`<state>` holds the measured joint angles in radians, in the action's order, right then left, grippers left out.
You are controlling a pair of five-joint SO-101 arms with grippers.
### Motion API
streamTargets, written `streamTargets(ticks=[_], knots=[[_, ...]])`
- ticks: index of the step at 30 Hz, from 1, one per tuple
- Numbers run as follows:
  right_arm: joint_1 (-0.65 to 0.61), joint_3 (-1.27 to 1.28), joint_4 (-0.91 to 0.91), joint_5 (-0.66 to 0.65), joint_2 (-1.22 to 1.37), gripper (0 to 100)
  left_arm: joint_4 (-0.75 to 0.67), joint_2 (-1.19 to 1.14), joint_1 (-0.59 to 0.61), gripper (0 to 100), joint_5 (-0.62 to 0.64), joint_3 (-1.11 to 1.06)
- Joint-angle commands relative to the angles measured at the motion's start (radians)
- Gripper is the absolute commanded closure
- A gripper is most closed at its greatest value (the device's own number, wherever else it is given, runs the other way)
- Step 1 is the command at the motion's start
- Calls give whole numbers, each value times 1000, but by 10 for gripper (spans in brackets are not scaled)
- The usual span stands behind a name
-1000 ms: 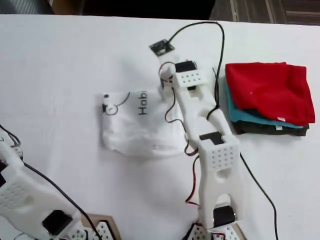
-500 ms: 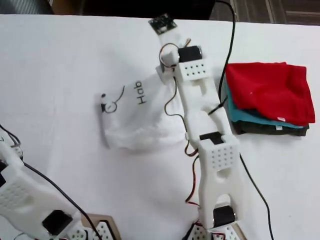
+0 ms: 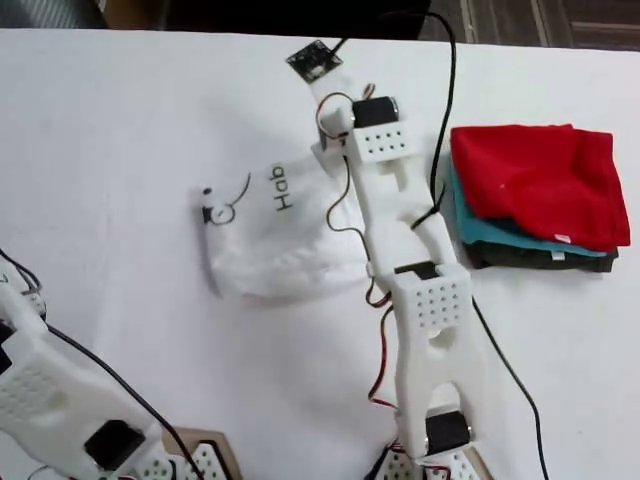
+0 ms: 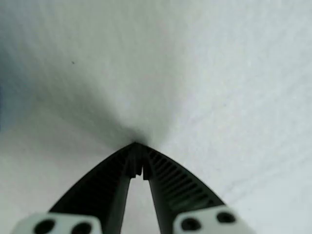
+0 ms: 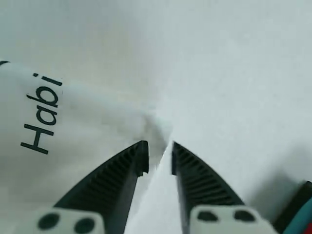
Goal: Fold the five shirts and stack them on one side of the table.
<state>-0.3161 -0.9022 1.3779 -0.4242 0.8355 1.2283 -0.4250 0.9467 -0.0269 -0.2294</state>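
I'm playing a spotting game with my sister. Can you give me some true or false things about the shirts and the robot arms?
1. The red shirt lies on top of the teal shirt. True.
2. The white shirt lies on the red shirt. False: it lies apart from it on the table.
3. The right gripper pinches the white shirt. False: its fingers are parted.
4. The left gripper is wide open. False: it is shut on nothing.
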Motion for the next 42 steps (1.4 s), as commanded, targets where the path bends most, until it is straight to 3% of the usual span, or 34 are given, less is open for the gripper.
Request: streamTargets(ticks=[1, 3, 6, 11, 19, 29, 42], knots=[[-8, -57, 50, -6, -84, 763, -32, -15, -38, 973, 6, -22], [-21, -69, 108, 5, -133, 813, -32, -15, -38, 973, 6, -22], [-65, -64, 194, 58, -188, 995, -32, -15, -38, 973, 6, -22], [-199, -58, 325, 81, -200, 975, -32, -15, -38, 973, 5, -22], [-367, 54, 320, 121, -199, 978, -32, -15, -38, 973, 6, -22], [-417, 433, 145, 129, -262, 978, -32, -15, -38, 973, 8, -22], [-390, 1138, -219, 121, -634, 978, -32, -15, -38, 973, 8, -21]])
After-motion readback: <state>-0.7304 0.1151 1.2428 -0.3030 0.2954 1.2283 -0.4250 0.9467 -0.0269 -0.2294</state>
